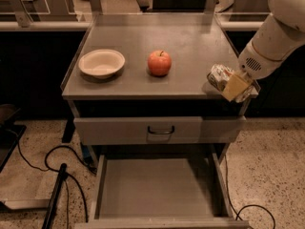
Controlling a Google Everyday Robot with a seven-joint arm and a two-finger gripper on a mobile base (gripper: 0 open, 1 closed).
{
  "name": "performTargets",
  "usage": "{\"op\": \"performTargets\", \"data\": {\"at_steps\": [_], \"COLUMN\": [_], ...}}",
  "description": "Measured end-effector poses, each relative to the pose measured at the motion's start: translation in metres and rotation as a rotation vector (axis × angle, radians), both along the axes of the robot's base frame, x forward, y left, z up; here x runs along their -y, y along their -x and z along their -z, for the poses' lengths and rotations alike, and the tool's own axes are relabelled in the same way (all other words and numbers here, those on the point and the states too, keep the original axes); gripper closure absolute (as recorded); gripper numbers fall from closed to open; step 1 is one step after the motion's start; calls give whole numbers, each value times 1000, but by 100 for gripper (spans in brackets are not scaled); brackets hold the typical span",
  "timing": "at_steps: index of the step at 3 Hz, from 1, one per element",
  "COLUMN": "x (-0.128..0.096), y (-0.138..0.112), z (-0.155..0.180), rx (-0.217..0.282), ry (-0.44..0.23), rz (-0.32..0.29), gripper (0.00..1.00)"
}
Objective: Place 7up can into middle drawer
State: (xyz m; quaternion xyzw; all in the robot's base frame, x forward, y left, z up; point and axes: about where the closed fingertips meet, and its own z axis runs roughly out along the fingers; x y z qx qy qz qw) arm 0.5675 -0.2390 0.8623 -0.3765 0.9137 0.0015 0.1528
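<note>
Grey surface point(190, 37) is bearing a bowl point(101, 63) and an apple point(159, 63). At its right front corner the claw point(232, 83) is clutching the can point(218, 75)

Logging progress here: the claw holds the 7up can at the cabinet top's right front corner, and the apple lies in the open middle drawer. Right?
Not quite. The camera view shows the apple on the cabinet top, beside the white bowl; the open middle drawer holds nothing. The claw does hold the 7up can at the top's right front corner.
</note>
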Motion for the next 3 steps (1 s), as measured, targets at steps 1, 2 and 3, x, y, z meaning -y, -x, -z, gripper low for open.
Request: {"op": "performTargets", "data": {"at_steps": [1,2,3], "x": [8,2,-19], "y": [18,70,135], "z": [7,20,53], "rx": [-32,-112,-247], "ry": [2,-28,-69], "rz": [5,-14,-70], "gripper": [100,100,100]}}
